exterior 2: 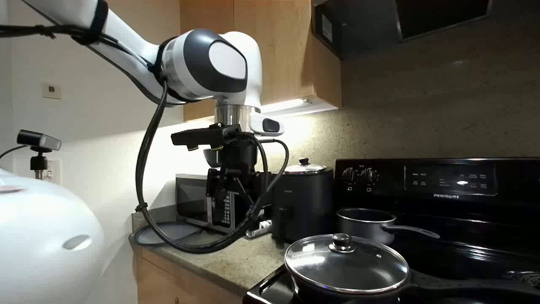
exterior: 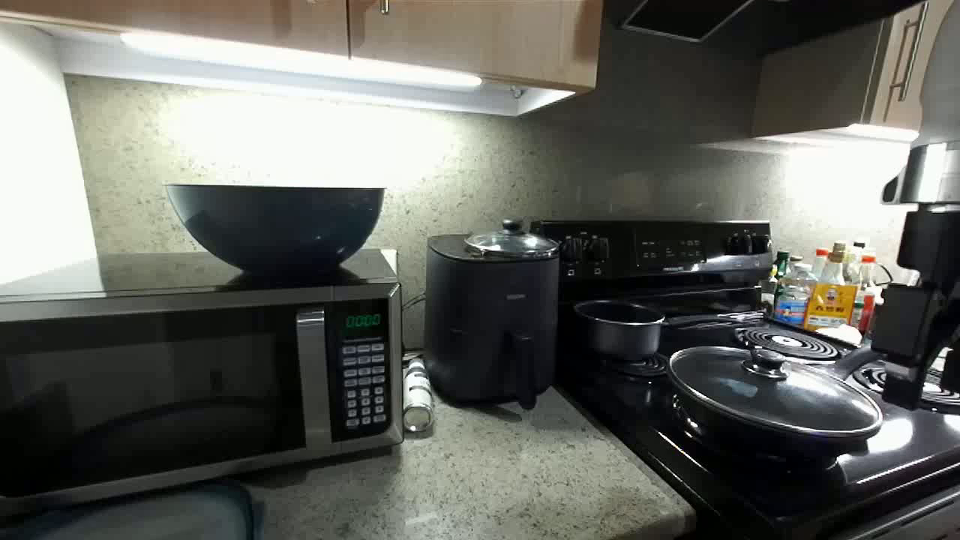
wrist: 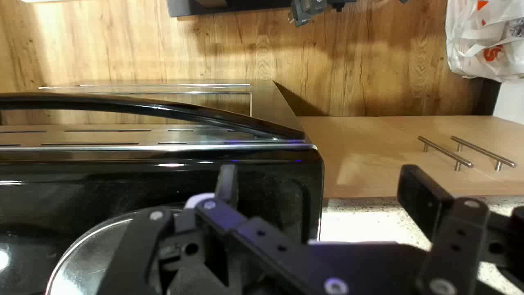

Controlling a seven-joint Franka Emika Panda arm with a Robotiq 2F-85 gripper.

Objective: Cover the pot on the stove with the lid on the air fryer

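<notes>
From the left, find the black, rounded, boxy air fryer (exterior: 491, 322) in an exterior view; on its top lies the small round glass lid with a dark centre knob (exterior: 512, 241). Your step, I judge, is reaching that knob: raise up above the fryer first, descend from twelve o'clock, straddle the knob evenly, close, then lift straight and level. Near four o'clock from the lid, the small dark grey steel pot (exterior: 619, 334) sits uncovered on the black coil-burner stove (exterior: 637, 409), its handle towards three; centre over its rim before letting go. At four o'clock from the pot, avoid the wide black pan (exterior: 739, 441) and its larger glass lid (exterior: 720, 386). Far right hangs your black two-fingered claw (wrist: 321, 184); the wrist view shows its fingers spread wide, holding nothing.

For writing, left to right: the pale wall plate (exterior 2: 51, 90) reads "B"; the steel-fronted microwave (exterior: 202, 382) shows green zeros; the fryer's lettering is too faint; the stove's raised back panel (exterior 2: 457, 181) says FRIGIDAIRE; the clustered bottles (exterior: 825, 292) carry labels you can't reliably read here.
</notes>
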